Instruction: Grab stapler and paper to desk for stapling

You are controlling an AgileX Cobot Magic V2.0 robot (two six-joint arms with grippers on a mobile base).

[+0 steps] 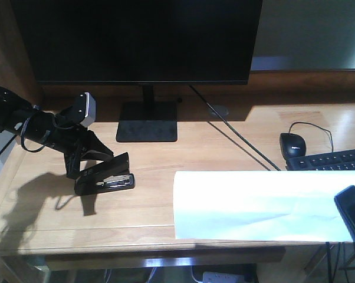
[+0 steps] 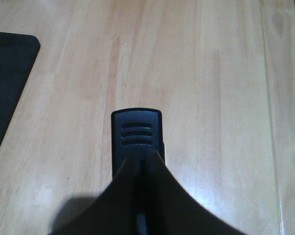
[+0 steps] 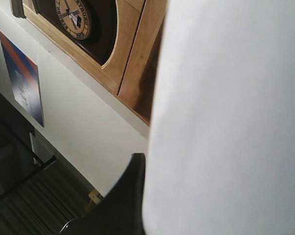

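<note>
Since the grippers hold both items above the worktop, the paper [image 1: 254, 206] is held up front right, seemingly pinched in the right gripper's [image 1: 354, 215] jaws; dragging could crease it. The stapler [image 1: 107, 177] is held up front left, clamped by the left gripper's [image 2: 140, 169] jaws, and could tip on release.

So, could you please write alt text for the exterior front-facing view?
The left tool grips a black stapler above a light-wood desk before a dark monitor. A white paper sheet is held up to the right, the right tool at its edge, mouse and keyboard behind.
</note>
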